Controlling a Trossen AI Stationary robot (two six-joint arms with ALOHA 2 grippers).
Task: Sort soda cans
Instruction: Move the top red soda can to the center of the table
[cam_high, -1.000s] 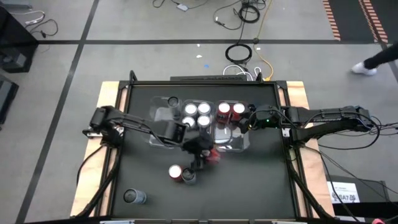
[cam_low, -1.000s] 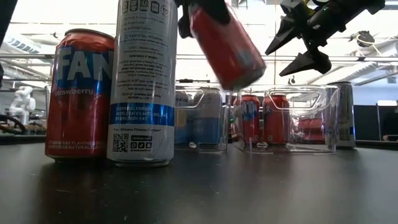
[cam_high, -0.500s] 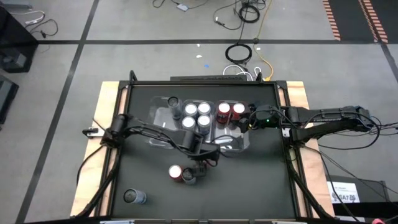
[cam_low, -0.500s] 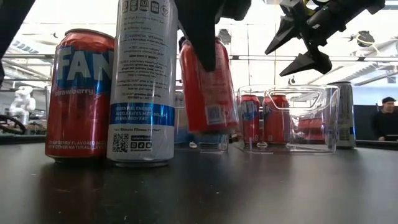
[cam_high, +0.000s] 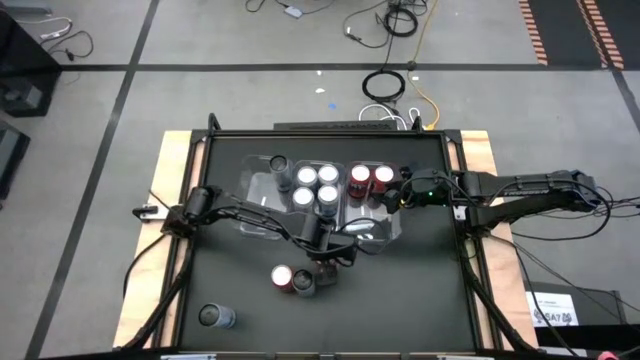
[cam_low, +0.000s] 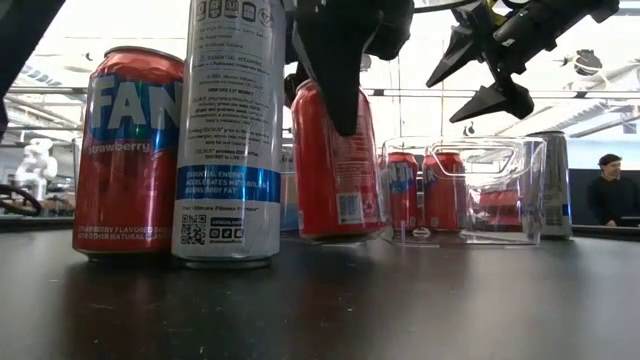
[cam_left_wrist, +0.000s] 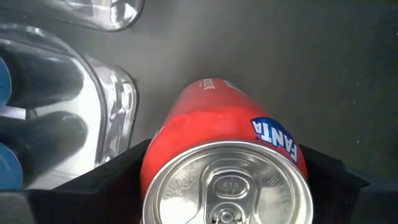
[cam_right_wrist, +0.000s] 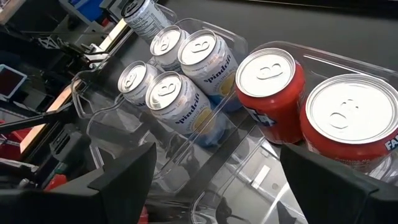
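Observation:
My left gripper (cam_high: 325, 252) (cam_low: 340, 60) is shut on a red soda can (cam_low: 335, 165) (cam_left_wrist: 227, 155), just in front of the clear bins. My right gripper (cam_high: 393, 196) (cam_low: 478, 70) (cam_right_wrist: 217, 186) hangs open above the right bin, touching nothing. That bin holds two red cans (cam_right_wrist: 270, 87) standing on its floor. The middle bin holds several blue-silver cans (cam_high: 315, 187) (cam_right_wrist: 180, 74). A red can (cam_low: 128, 150) and a blue-silver can (cam_low: 235, 130) stand together on the table near its front. Another can (cam_high: 213, 316) stands at the near left. My left gripper pinches the red can's upper wall just below the rim (cam_left_wrist: 155, 155) between its two fingers (cam_left_wrist: 115, 177), one on each side. The fingers come from above, pointing down. The can is upright with its base low by the table; whether it rests there I cannot tell.
Three clear plastic bins (cam_high: 262, 205) sit side by side at the table's middle far part; the left one holds a dark can (cam_high: 278, 163). Raised wooden edges (cam_high: 180, 150) border the black table. A person (cam_low: 607, 190) is in the room behind.
My left gripper has tipped the red can from a slant to upright. It has also lowered the can from high above the table to just in front of the bins, staying shut on it throughout.

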